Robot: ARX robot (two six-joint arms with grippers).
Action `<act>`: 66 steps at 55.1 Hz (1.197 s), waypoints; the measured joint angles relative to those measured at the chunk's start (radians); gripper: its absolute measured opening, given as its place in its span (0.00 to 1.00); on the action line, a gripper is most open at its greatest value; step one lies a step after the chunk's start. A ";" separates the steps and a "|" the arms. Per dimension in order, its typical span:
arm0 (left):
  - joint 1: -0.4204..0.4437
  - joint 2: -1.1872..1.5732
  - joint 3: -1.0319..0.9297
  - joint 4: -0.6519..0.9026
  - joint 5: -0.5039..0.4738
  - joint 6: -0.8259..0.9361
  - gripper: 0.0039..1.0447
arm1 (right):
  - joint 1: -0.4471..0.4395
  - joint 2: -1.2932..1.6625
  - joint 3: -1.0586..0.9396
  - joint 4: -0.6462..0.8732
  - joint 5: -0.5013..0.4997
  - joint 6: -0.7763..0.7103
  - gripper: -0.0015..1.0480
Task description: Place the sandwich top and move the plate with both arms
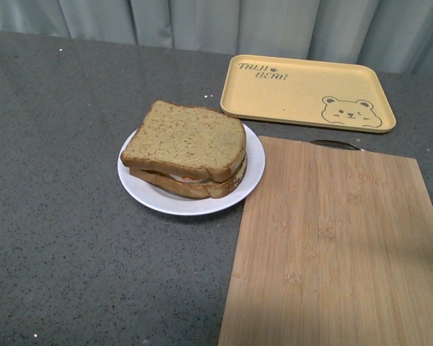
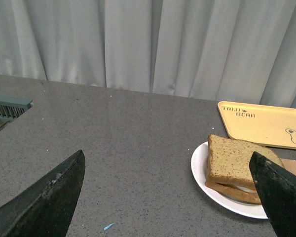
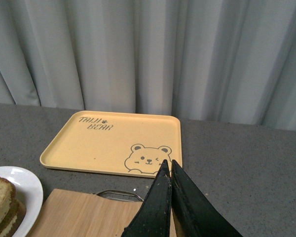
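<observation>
1. Grippers absent from your front view; sandwich top (image 1: 184, 140) sits on the lower slice (image 1: 195, 189), on the plate (image 1: 180, 205). Placing done.
2. Left wrist: left gripper (image 2: 166, 155) spread wide, empty; plate (image 2: 207, 182) just ahead of one finger.
3. Right wrist: right gripper (image 3: 167, 165) pinched closed, empty; plate (image 3: 29, 190) near, off to one side. Plate move remains.

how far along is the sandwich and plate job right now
Done: the sandwich top lies on the stack on the plate. In hand: nothing. The left gripper is open and empty, the right gripper is shut on nothing, and both are clear of the plate. Left: moving the plate, which sits on the table beside the cutting board.
</observation>
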 joint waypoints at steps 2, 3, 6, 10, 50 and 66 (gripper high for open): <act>0.000 0.000 0.000 0.000 0.000 0.000 0.94 | -0.011 -0.060 -0.007 -0.064 -0.010 0.000 0.01; 0.000 0.000 0.000 0.000 0.000 0.000 0.94 | -0.016 -0.089 -0.012 -0.087 -0.014 0.000 0.01; 0.000 0.000 0.000 0.000 0.000 0.000 0.94 | -0.027 -0.153 -0.024 -0.124 -0.022 0.000 0.01; 0.000 0.000 0.000 0.000 0.000 0.000 0.94 | -0.039 -0.213 -0.040 -0.157 -0.034 0.000 0.01; 0.000 0.000 0.000 0.000 0.000 0.000 0.94 | -0.149 -0.761 -0.127 -0.608 -0.144 0.000 0.01; 0.000 0.000 0.000 0.000 0.000 0.000 0.94 | -0.149 -0.905 -0.127 -0.742 -0.145 0.000 0.01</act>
